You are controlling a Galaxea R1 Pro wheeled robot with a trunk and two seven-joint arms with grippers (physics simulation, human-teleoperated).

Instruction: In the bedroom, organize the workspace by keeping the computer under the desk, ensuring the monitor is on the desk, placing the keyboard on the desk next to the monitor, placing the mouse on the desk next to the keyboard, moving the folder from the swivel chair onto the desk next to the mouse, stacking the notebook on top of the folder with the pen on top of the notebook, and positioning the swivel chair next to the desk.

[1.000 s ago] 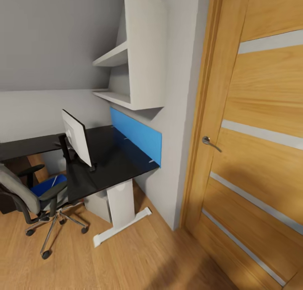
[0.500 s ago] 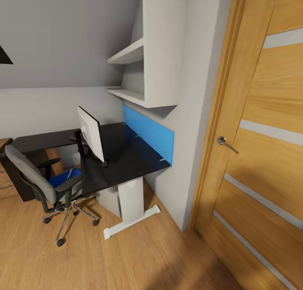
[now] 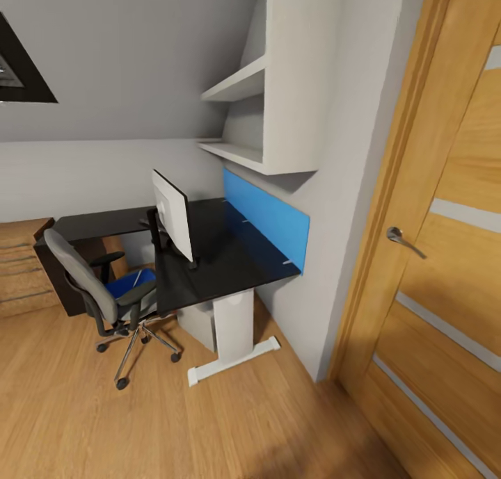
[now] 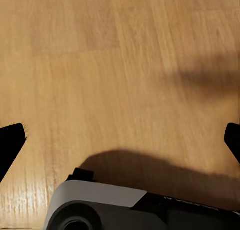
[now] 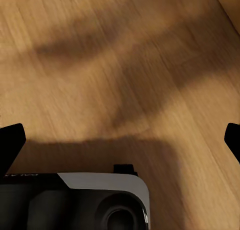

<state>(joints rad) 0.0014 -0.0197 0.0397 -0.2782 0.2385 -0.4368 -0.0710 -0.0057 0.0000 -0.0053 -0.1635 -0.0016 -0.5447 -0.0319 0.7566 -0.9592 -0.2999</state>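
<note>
Approach stage: both grippers (image 4: 120,140) (image 5: 120,140) wide open w/ nothing held, folder (image 3: 129,283) on swivel chair (image 3: 104,295) seat, monitor (image 3: 174,216) on desk (image 3: 229,263) near front edge.

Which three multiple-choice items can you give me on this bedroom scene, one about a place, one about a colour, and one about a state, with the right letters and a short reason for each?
1. Where does the folder lie?
A. on the seat of the swivel chair
B. on the desk
C. on the floor

2. What colour is the wall panel behind the desk?
A. red
B. bright blue
C. green

3. How does the monitor stand?
A. fallen flat on the floor
B. upright on the desk
C. leaning on the door

Answers:
1. A, the blue sheet rests on the grey seat between the armrests.
2. B, the strip along the wall above the black top is bright blue.
3. B, its screen is vertical and its neck meets the black desk top.
</note>
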